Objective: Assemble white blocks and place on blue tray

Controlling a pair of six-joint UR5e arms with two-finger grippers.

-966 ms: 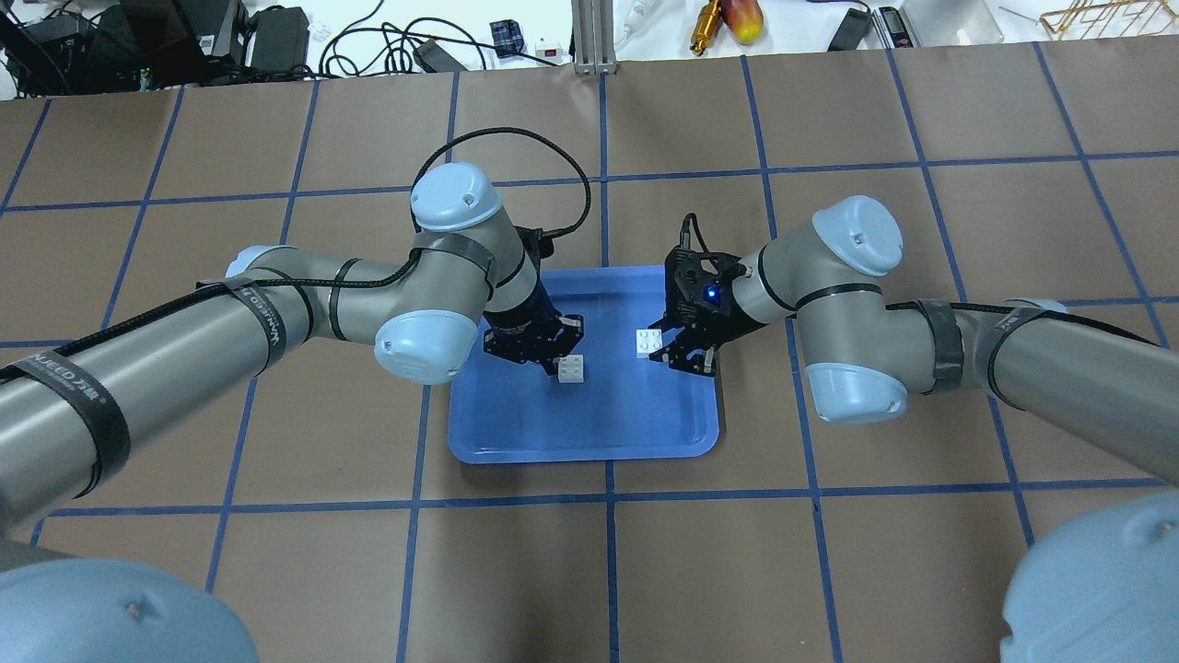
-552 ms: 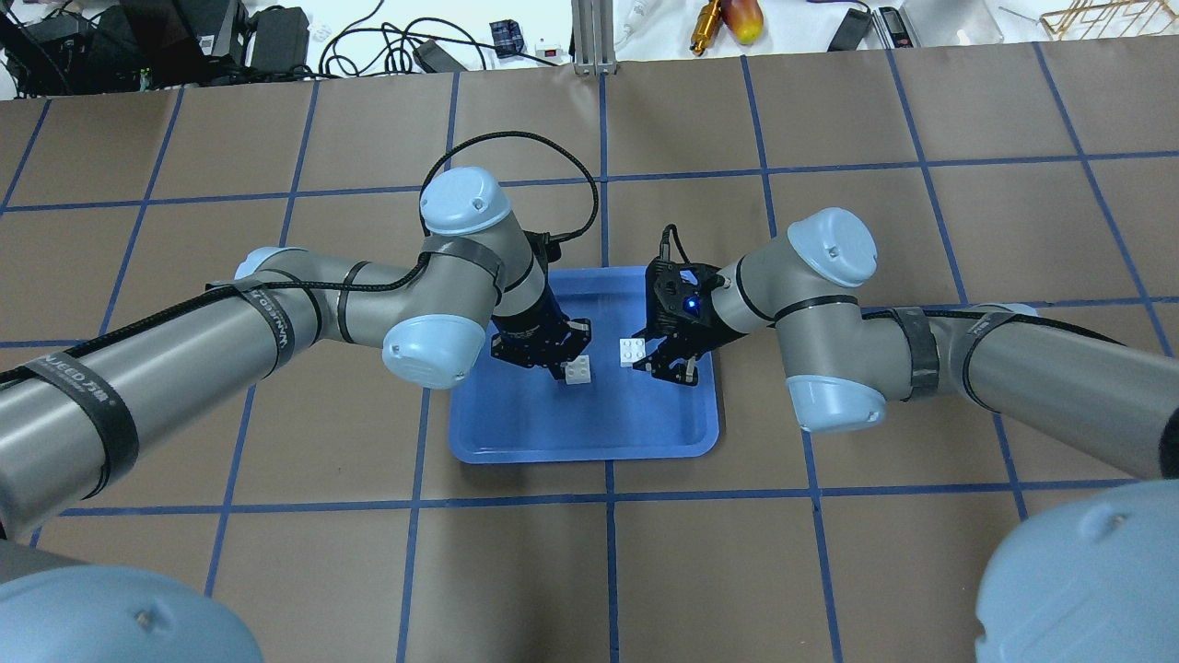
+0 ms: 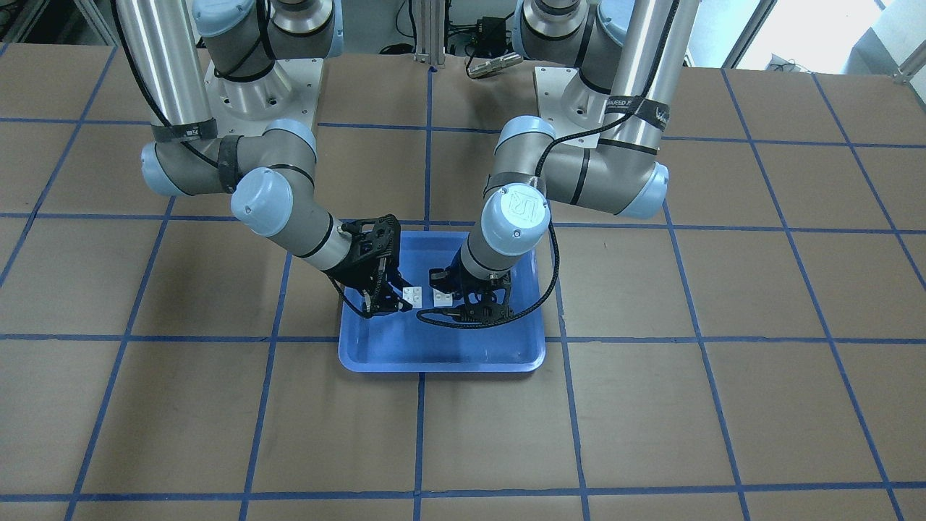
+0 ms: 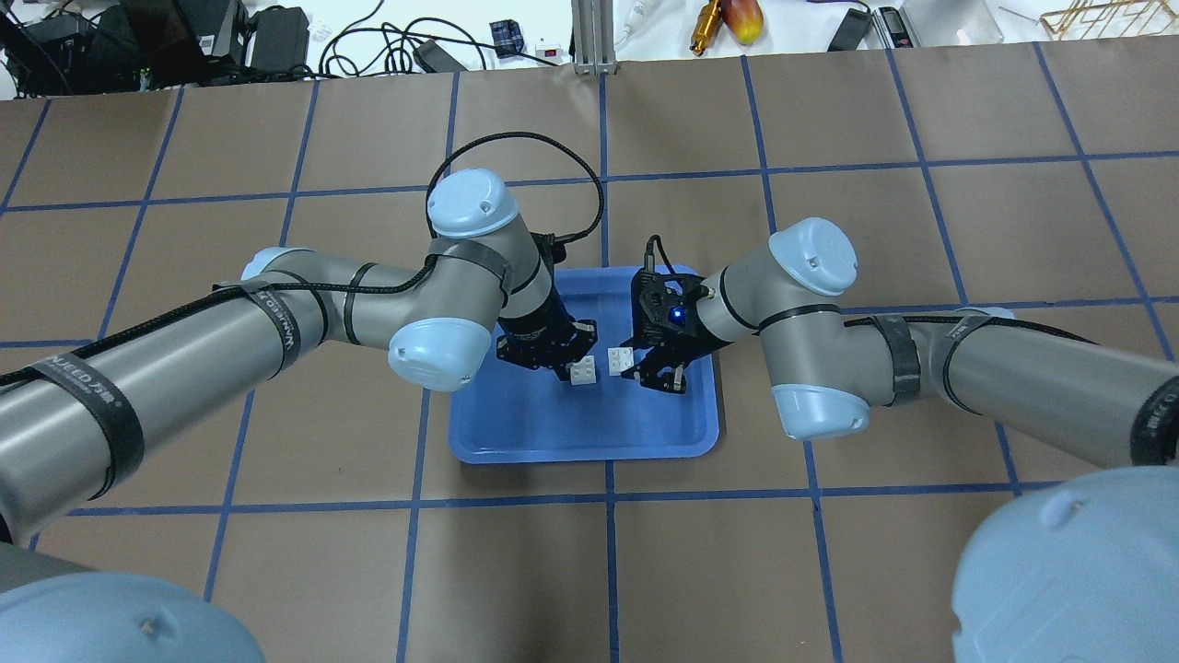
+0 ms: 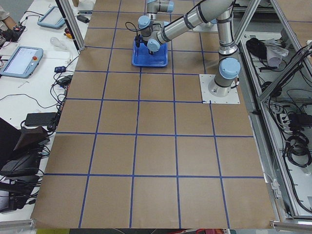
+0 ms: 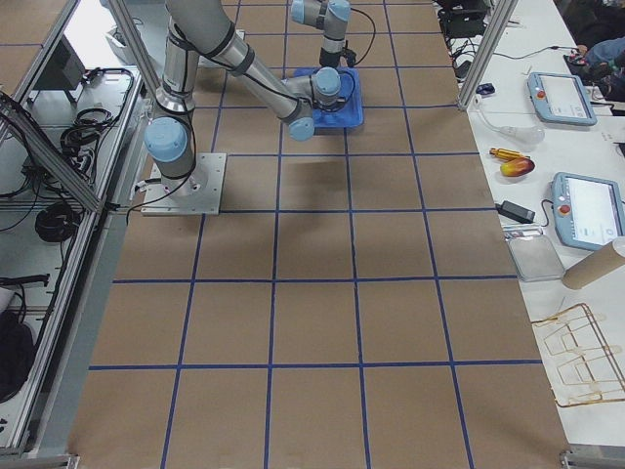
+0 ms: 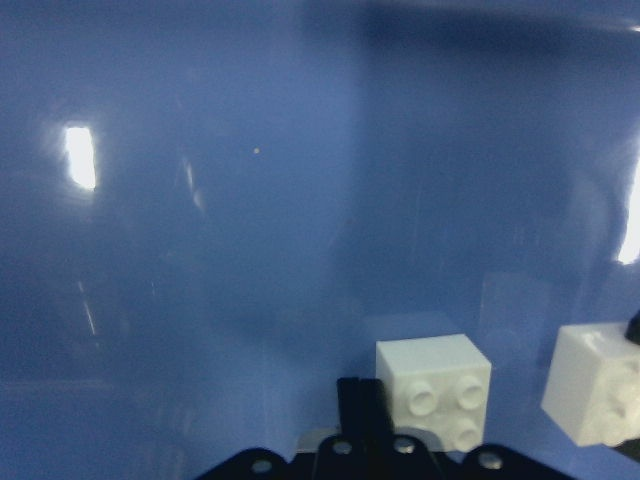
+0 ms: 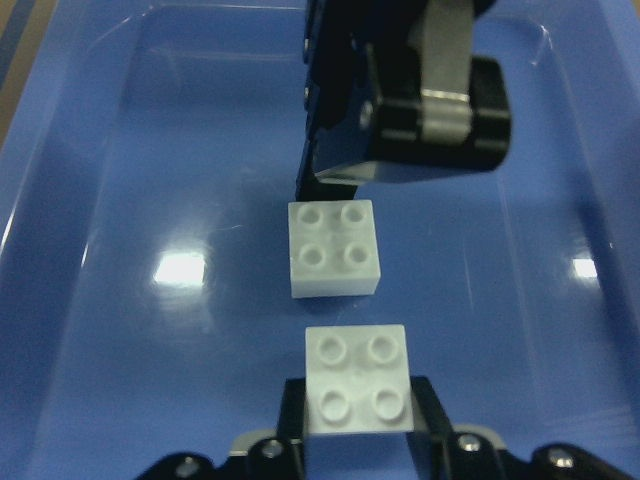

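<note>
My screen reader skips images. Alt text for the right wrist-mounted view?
A white block held by the right gripper faces a second white block resting against the left gripper's shut fingers, a gap between them, over the blue tray.

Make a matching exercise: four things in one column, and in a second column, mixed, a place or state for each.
1. blue tray
2. white block beside the left tool's shut fingers
3. white block in the right tool
4. black cable

A. forms a loop
B. nearer block in the right wrist view
C. lies on the table
D. farther block in the right wrist view

Pairs: 1-C, 2-D, 3-B, 4-A
</note>
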